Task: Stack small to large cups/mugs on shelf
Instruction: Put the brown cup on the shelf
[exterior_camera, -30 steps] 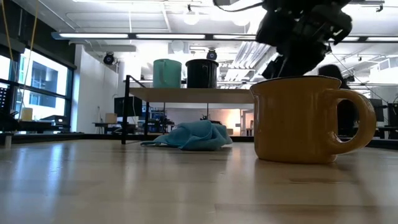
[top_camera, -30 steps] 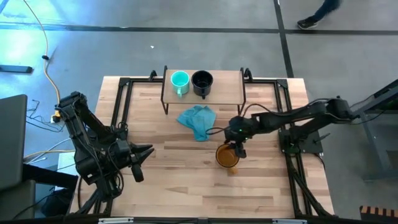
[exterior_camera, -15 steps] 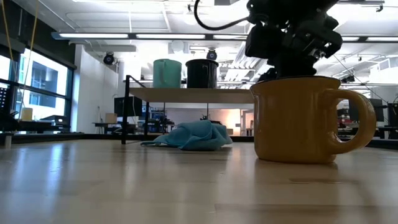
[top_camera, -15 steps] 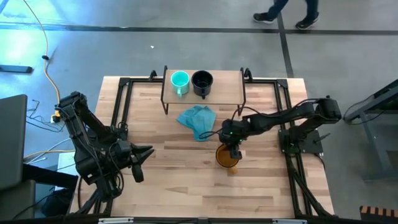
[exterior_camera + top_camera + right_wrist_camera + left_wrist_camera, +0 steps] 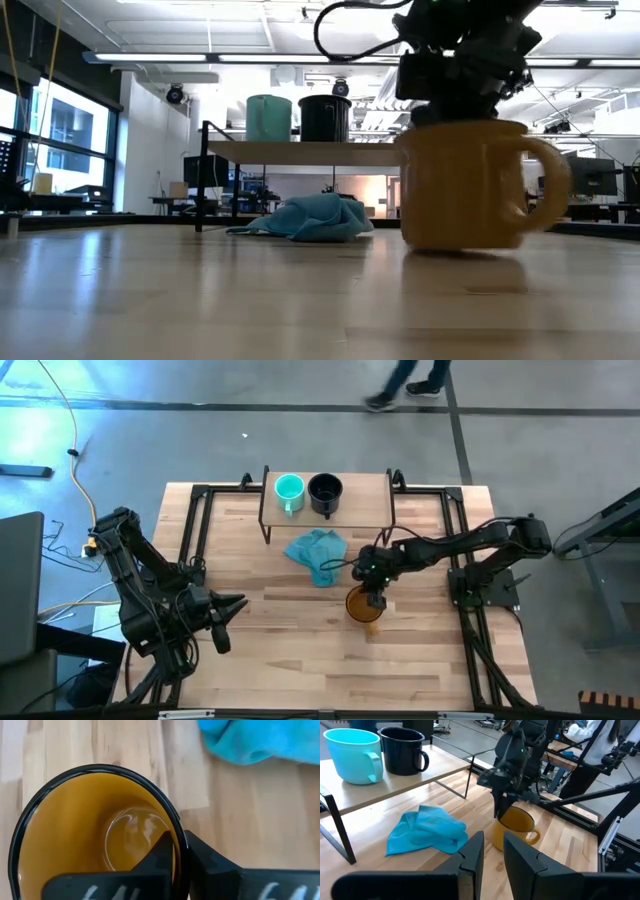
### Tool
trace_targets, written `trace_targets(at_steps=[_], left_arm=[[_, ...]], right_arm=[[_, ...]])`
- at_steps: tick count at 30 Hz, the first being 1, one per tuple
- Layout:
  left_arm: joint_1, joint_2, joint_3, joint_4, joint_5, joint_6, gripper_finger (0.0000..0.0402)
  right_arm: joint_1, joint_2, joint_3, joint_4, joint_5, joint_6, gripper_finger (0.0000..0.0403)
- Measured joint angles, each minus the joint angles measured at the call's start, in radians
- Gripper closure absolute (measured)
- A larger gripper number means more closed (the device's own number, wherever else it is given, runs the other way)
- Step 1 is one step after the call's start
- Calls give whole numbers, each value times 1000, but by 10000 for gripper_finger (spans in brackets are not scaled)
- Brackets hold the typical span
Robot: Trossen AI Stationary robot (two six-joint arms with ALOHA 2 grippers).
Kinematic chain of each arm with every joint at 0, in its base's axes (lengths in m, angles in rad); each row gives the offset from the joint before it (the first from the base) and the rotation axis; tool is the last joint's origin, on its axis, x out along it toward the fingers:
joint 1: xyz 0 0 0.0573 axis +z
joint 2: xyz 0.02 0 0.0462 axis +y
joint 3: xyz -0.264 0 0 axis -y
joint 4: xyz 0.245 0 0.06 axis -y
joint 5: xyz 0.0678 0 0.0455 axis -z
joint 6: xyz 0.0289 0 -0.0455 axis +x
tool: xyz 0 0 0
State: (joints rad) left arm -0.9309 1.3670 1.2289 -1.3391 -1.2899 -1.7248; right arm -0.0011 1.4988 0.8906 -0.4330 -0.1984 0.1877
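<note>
- Since a half second ago the yellow mug (image 5: 463,185) has shifted and turned in the low view, its base now looking just clear of the tabletop (image 5: 280,650); right gripper (image 5: 376,593) has come down onto its rim.
- Right fingers (image 5: 165,855) pinch the mug wall, one inside, one outside, clamped on it.
- Mug sits just beside the blue cloth (image 5: 318,554), in front of the shelf (image 5: 365,500).
- Teal mug (image 5: 289,490) and black mug (image 5: 325,491) stand side by side on the shelf's left half, close together.
- Left gripper (image 5: 226,615) idle over the table's near left, fingers (image 5: 470,855) slightly parted, holding nothing.
</note>
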Motion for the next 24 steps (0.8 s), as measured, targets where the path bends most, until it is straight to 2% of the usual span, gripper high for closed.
trace_targets(at_steps=[8,13,18,24], left_arm=[[0,0,0,-4,0,16,339],[-1,0,0,-19,-1,18,339],[1,0,0,-43,-1,18,339],[1,0,0,-61,-4,18,339]], right_arm=[[-27,-93,0,-11,31,104,400],[-53,-165,5,-97,48,177,401],[-86,-193,120,-289,103,168,402],[-153,-195,347,-475,139,132,402]])
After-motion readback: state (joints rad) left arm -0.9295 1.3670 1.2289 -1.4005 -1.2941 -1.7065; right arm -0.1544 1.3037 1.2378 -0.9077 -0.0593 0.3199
